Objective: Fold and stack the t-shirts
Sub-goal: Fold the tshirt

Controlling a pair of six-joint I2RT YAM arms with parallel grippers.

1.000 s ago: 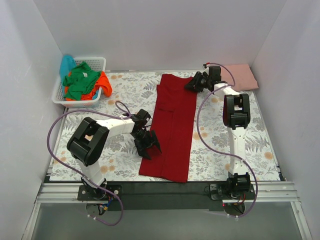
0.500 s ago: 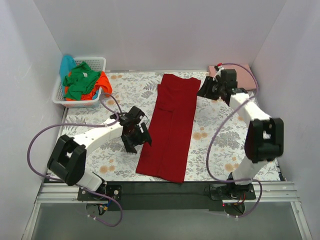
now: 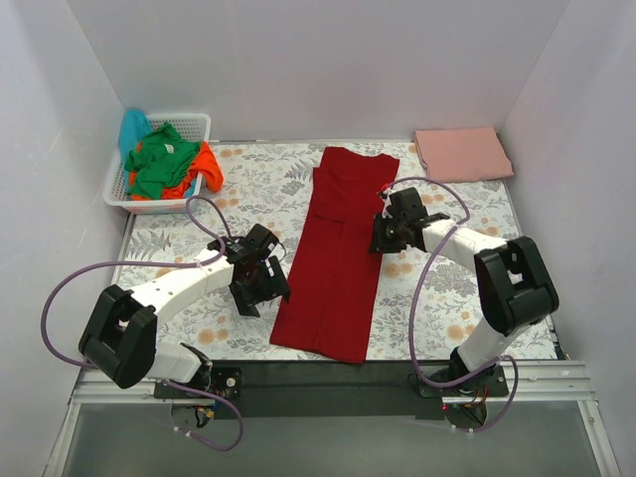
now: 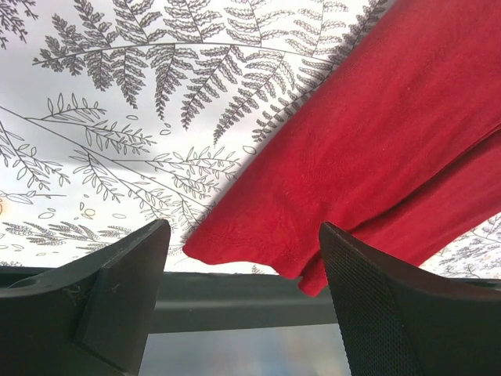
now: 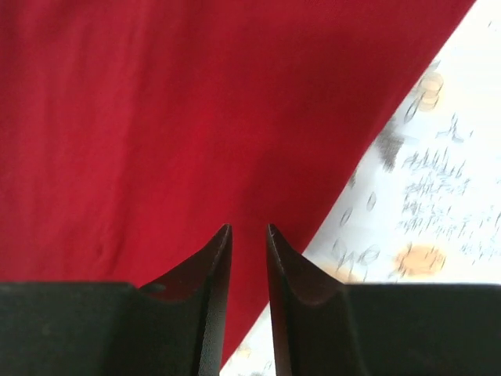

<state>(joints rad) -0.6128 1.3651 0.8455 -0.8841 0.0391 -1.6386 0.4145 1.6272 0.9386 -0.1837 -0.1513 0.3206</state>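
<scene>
A dark red t-shirt [image 3: 340, 248], folded into a long strip, lies down the middle of the table. My left gripper [image 3: 262, 288] is open and empty just left of the strip's near part; the left wrist view shows the shirt's hem corner [image 4: 258, 235] between and beyond the wide-apart jaws of that gripper [image 4: 244, 229]. My right gripper [image 3: 384, 235] hangs over the strip's right edge. In the right wrist view the gripper [image 5: 248, 229] has its fingers almost together with nothing between them, above the red cloth [image 5: 156, 117]. A folded salmon pink t-shirt [image 3: 462, 152] lies at the back right.
A white lattice basket [image 3: 119, 194] at the back left holds green [image 3: 159, 159], orange [image 3: 204, 167] and turquoise [image 3: 132, 127] shirts. The table has a floral cover [image 3: 447, 288]. A black front rail [image 3: 328, 383] runs along the near edge. White walls enclose three sides.
My right gripper came from the back right corner down to the red shirt's right edge. My left gripper drew back left off the shirt. The shirt has not moved.
</scene>
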